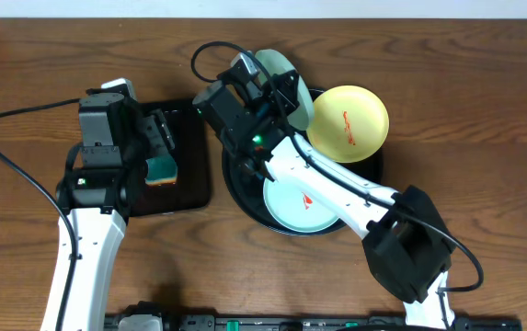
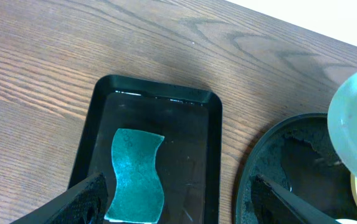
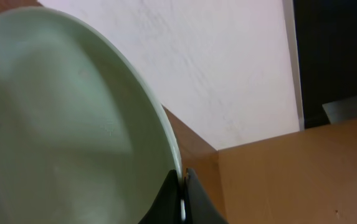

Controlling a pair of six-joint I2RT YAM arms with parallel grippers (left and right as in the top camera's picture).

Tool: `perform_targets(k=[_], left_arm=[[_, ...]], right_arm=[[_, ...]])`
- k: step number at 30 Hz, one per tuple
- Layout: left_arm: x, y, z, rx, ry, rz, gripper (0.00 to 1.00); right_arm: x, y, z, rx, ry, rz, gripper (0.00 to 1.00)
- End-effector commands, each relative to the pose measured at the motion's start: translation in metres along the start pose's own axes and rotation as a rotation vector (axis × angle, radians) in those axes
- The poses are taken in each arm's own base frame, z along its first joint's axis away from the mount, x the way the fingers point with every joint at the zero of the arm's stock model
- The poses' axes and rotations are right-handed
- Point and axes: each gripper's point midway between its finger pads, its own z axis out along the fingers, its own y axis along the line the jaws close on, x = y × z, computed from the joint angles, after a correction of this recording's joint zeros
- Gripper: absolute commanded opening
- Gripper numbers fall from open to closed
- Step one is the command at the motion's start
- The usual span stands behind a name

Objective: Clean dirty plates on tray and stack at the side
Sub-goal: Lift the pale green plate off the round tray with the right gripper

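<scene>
My right gripper is shut on the rim of a light blue plate and holds it tilted on edge above the back of the round black tray. In the right wrist view the plate fills the left side, with the fingers pinching its edge. A second light blue plate with a red smear lies in the tray. A pale yellow plate with a red smear rests at the tray's far right. My left gripper is open and empty over a green sponge.
The sponge lies in a smaller rectangular black tray left of the round tray. The left wrist view shows that tray, the round tray's rim and the held plate. Bare wooden table surrounds both trays.
</scene>
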Motion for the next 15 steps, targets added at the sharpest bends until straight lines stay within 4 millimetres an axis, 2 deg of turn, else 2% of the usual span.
perform_targets(k=[1,11,15], left_arm=[[-0.003,-0.001,-0.004,0.003,-0.013,-0.002,0.75],[-0.002,0.0,-0.004,0.002,-0.01,-0.002,0.75],[-0.002,-0.001,-0.004,0.002,-0.01,-0.002,0.74]], right_arm=[[-0.003,-0.002,-0.005,0.01,-0.007,-0.013,0.01],[-0.002,-0.003,-0.005,0.014,-0.005,-0.01,0.01],[0.008,0.016,0.004,-0.116,0.013,0.039,0.01]])
